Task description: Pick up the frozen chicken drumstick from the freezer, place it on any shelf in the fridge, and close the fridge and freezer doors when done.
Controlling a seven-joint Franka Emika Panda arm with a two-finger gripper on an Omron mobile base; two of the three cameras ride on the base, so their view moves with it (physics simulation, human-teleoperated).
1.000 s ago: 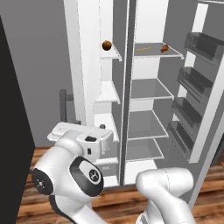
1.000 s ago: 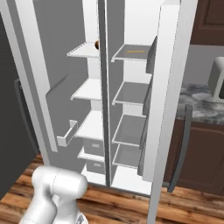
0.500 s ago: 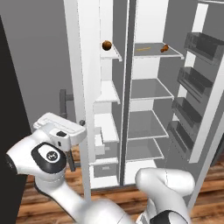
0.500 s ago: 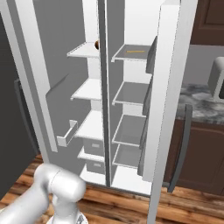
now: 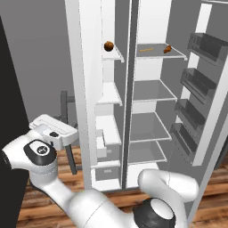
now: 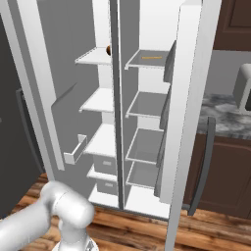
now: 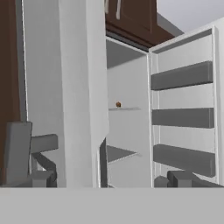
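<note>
White two-finger gripper (image 5: 67,140), low at the left before the refrigerator, jaws spread wide and grasping nothing, with its dark finger tips (image 7: 41,177) at the hand view's bottom; beyond it, both tall white doors (image 6: 193,98) stand open; narrow white freezer compartment (image 5: 109,93) left of wide grey fridge compartment (image 5: 151,91); small orange-brown chicken drumstick (image 5: 108,46) rests on the freezer's top shelf (image 5: 113,54); thin yellow-orange stick (image 5: 145,50) lies on the grey top fridge shelf (image 5: 158,53).
</note>
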